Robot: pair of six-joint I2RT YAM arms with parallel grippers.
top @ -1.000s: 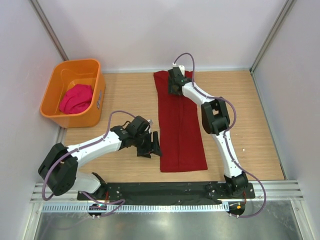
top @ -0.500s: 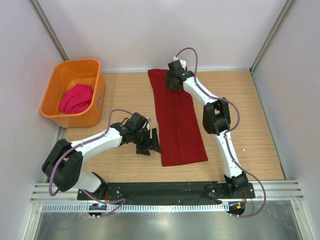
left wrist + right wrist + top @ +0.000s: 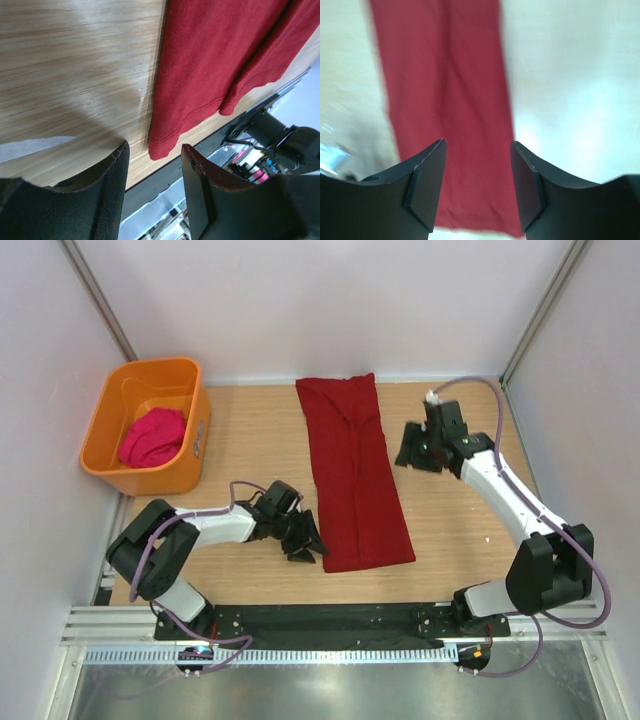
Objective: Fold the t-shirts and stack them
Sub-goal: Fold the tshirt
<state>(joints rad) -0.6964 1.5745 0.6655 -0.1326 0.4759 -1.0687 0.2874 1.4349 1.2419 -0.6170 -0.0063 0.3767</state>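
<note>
- The jaws of the left gripper (image 3: 305, 540) stand spread with nothing between them. In the left wrist view the gap frames bare wood and the near left corner of the red t-shirt (image 3: 210, 65).
- The jaws of the right gripper (image 3: 412, 452) are spread too and hold nothing. The right wrist view looks through them at the red cloth below, blurred.
- The red t-shirt (image 3: 352, 470) lies flat on the wooden table (image 3: 250, 430), folded into a long narrow strip. It runs from the far edge toward the arm bases, its near end leaning slightly to the right.
- The left gripper sits low by the table, just beside that near left corner. Whether it touches the cloth I cannot tell.
- The right gripper hangs to the right of the strip's far half, apart from it.
- The pink t-shirt (image 3: 152, 437) lies bunched inside the orange tub (image 3: 120, 380), at the far left of the table, well apart from both grippers.
</note>
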